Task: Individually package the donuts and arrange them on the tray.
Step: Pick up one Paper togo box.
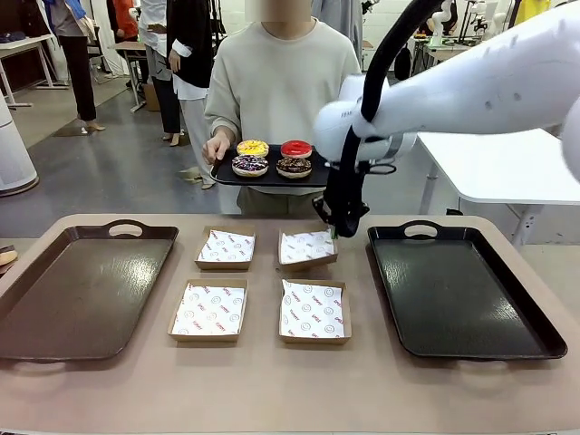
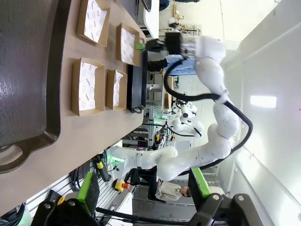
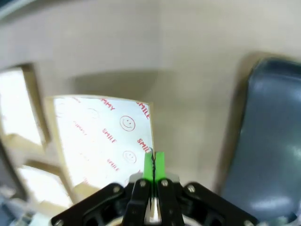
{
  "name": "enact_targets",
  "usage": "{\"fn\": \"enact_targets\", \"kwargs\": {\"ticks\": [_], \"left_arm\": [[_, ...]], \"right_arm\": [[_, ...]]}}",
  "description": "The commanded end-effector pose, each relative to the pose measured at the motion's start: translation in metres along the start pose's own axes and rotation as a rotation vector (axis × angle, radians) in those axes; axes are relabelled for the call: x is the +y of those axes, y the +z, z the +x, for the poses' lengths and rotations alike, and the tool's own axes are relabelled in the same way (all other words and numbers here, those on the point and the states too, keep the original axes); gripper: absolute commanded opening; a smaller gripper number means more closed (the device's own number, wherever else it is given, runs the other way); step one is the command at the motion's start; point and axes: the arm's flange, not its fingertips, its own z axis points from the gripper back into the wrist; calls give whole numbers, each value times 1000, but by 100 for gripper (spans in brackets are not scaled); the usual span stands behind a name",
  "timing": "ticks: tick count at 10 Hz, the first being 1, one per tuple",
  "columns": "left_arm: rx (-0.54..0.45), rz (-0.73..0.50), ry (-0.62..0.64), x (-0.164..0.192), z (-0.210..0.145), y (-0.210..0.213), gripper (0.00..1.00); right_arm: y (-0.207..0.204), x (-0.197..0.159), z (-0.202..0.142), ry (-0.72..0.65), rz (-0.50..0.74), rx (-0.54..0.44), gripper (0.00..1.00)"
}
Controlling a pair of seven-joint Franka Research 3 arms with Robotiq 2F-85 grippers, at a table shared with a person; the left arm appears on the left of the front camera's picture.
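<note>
tan bench (image 1: 272,390) carries a dark left tray (image 1: 82,290) at its left edge, a dark right tray (image 1: 462,299) at its right edge, and four paper-lined boxes (image 1: 209,310) between them; right end effector (image 1: 333,232) is clenched on the rim of the far right box (image 1: 306,247), which sits tilted; left end effector (image 2: 143,186) is released, pads wide apart; four donuts (image 1: 250,165) lie on a black tray (image 1: 272,179) that the person (image 1: 281,82) holds beyond the far edge.
</note>
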Motion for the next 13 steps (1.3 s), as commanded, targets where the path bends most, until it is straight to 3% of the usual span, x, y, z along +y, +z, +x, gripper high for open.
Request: {"fn": "enact_targets", "kwargs": {"ticks": [1, 5, 9, 10, 13], "left_arm": [[-1, 0, 0, 0, 0, 1, 100], [-1, 0, 0, 0, 0, 1, 100], [-1, 0, 0, 0, 0, 1, 100], [-1, 0, 0, 0, 0, 1, 100], [-1, 0, 0, 0, 0, 1, 100]], "right_arm": [[64, 2, -44, -2, 5, -15, 0], [151, 0, -50, -8, 23, -97, 0], [155, -3, -17, -41, 41, -68, 0], [161, -8, -36, -23, 29, -112, 0], [161, -8, -36, -23, 29, -112, 0]]}}
